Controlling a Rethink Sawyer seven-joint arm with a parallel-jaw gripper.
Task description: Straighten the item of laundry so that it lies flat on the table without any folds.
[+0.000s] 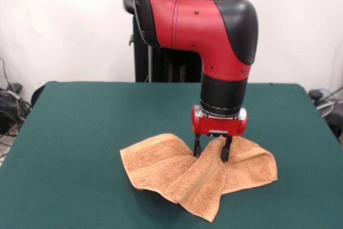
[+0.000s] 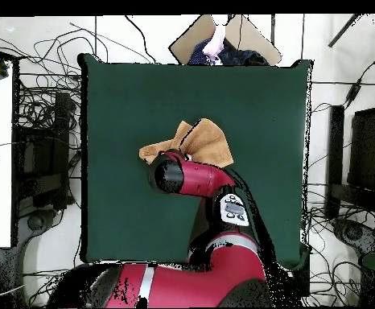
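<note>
The item of laundry [image 1: 161, 165] is an orange-tan terry towel lying crumpled near the front middle of the green table [image 1: 75, 132]. A raised ridge of cloth runs from its back edge down toward the front corner. My gripper [image 1: 211, 154] points straight down at the towel's back edge, and its two dark fingers [image 1: 197, 148] straddle a tented fold. In the overhead view the towel [image 2: 209, 142] shows as a bunched shape mid-table [image 2: 118, 105], partly covered by the arm's wrist [image 2: 168, 174]; the gripper itself is hidden under it.
Green felt surrounds the towel on all sides, widest to the left in the front view. Cables [image 2: 38, 105] and equipment lie on the floor beyond the table edges. A cardboard piece [image 2: 227, 36] sits past the far edge in the overhead view.
</note>
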